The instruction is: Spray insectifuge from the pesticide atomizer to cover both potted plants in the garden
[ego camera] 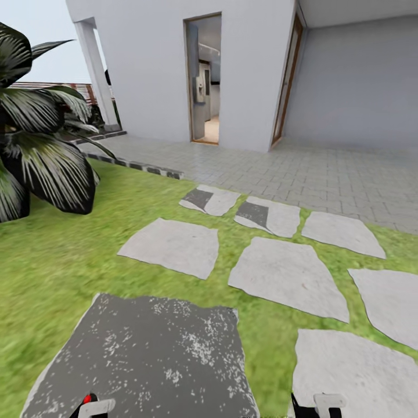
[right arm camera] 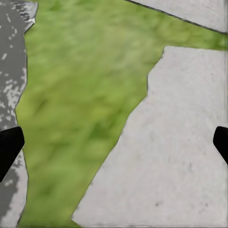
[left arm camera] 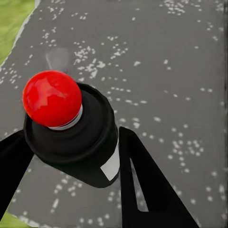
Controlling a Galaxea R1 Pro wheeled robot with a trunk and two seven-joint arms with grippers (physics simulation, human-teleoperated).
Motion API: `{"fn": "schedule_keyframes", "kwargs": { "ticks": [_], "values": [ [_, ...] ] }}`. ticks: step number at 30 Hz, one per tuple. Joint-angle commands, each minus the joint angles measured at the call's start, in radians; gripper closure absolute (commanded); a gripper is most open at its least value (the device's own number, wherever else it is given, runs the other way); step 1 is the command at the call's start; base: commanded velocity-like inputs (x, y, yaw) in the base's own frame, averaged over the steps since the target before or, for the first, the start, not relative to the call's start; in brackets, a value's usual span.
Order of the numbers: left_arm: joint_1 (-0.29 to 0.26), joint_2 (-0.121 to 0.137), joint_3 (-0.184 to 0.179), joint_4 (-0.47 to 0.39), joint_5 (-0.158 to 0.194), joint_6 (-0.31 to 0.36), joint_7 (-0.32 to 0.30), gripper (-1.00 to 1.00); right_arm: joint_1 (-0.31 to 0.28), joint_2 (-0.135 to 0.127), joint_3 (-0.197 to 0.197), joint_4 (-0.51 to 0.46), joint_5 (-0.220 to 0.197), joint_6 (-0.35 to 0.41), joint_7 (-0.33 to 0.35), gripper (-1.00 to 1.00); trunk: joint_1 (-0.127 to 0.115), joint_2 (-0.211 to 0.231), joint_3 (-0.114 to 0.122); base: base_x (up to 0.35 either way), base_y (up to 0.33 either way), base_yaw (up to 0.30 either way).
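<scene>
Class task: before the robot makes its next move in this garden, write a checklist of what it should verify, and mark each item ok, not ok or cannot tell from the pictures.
1. Spray bottle held between the left gripper fingers: ok.
2. Red nozzle top unobstructed: ok.
3. Right gripper empty, jaws apart: ok.
4. Small potted plants in sight: not ok; ahead are a big dark bush, stepping stones and a house doorway.
5. Spray level in bottle: cannot tell.

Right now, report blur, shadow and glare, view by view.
Head view: flat even light, lawn smeared soft, stepping stones sharper. Left wrist view: the held object's red cap carries pale highlights, and a faint smudge sits on the speckled slab above it. Right wrist view: grass blurred, no cast shadow.
</scene>
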Motion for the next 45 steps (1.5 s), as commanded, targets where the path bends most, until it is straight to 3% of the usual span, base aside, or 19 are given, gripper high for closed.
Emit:
{"fn": "schedule_keyframes", "kwargs": {
  "ticks": [1,17,22,27,37,45],
  "values": [
    [0.0,-0.001,0.002,0.0,-0.008,-0.003,0.005,1.0,-0.001,0.0,0.0,0.001,0.0,-0.003,0.0,-1.0,0.0,0.0,-0.001,0.0,0.0,-0.3],
    [0.0,-0.004,0.005,-0.002,-0.003,-0.002,0.007,1.0,-0.001,0.001,0.0,0.0,0.0,-0.003,-0.001,-1.0,0.0,0.0,0.005,0.0,0.0,-0.3],
    [0.0,-0.005,0.008,-0.002,-0.002,-0.001,0.055,1.0,-0.001,-0.001,-0.008,0.0,-0.005,-0.003,-0.002,-1.0,0.0,0.0,0.007,0.0,0.0,-0.3],
    [0.0,-0.005,0.007,-0.002,-0.001,-0.002,0.099,1.0,-0.001,-0.004,-0.03,0.0,-0.049,-0.003,-0.002,-1.0,0.0,0.0,0.009,0.0,0.0,-0.3],
    [0.0,-0.005,-0.001,-0.001,-0.008,-0.004,0.095,1.0,-0.001,-0.001,-0.031,0.003,-0.061,-0.003,0.0,-1.0,0.0,0.0,0.012,-0.02,0.011,-0.3],
    [0.0,-0.005,-0.001,0.0,-0.006,-0.004,0.089,1.0,-0.001,0.003,-0.03,0.003,-0.061,-0.003,0.0,-1.0,0.0,0.0,0.012,-0.185,0.22,-0.3]
  ]
}}
